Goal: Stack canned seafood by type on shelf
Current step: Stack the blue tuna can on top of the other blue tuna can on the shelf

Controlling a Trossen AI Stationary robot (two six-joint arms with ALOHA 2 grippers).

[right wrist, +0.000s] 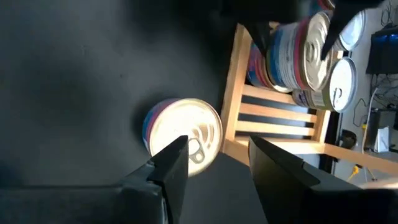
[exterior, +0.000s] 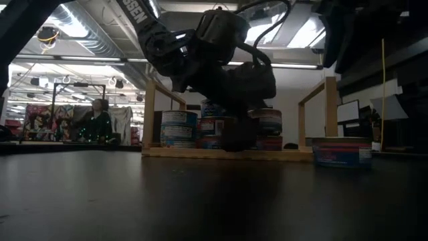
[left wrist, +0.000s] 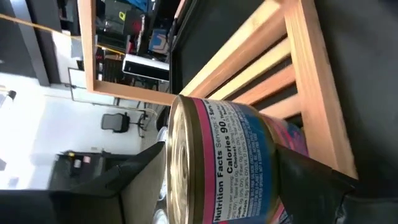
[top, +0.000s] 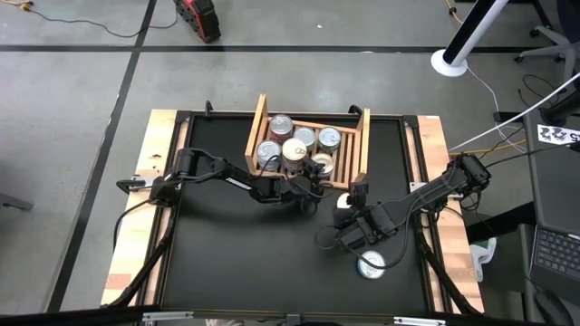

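The wooden shelf (top: 257, 127) stands at the table's far middle with several tins of canned seafood (top: 304, 139) upright in it, some stacked. My left gripper (top: 315, 172) reaches in over the shelf's near board and is open. A pink-and-blue labelled tin (left wrist: 239, 162) sits between its fingers, with the shelf's slats (left wrist: 273, 68) behind it. My right gripper (right wrist: 214, 168) hangs open above the table, just near of the shelf, holding nothing. Below it a tin (right wrist: 183, 134) stands lid up on the table beside the shelf's board (right wrist: 233, 87). My left gripper has one finger (left wrist: 124, 174) beside the tin's lid rim (left wrist: 174, 155) and the other finger (left wrist: 323, 186) beside its base end (left wrist: 277, 155). I cannot tell whether either finger touches the tin.
Another tin (top: 372, 264) lies lid up on the black table top toward the near right. The black mat (top: 236, 254) spreads out on the near left. Cables run along the right arm at the table's right edge (top: 435, 181).
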